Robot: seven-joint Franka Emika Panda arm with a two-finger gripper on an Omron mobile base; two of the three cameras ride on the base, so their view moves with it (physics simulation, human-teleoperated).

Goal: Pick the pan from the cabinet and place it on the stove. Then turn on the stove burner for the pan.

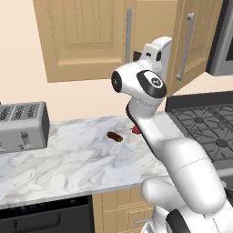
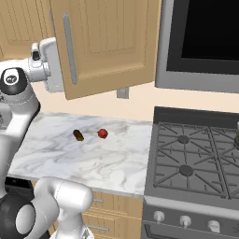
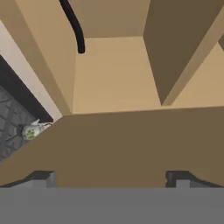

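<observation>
Task barely begun: cabinet (image 2: pixel 107 46) door stood ajar, arm raised to its opening. Claw (image 3: pixel 111 177) spread wide, nothing pinched, short of pan. Pan's black handle (image 3: pixel 74 26) showed inside cabinet, deep on shelf (image 3: pixel 113 74); pan body hidden. Kettle on stove grates, knobs (image 2: pixel 185 221) untouched. Pick, place, burner all left.

My arm (image 1: pixel 182 173) is glossy white, built of fat rounded links. Each joint carries a dark round cap with a small white mark. The hand (image 1: pixel 157 57) is a boxy white block, and my two finger tips (image 3: pixel 43 178) are small and dark.
</observation>
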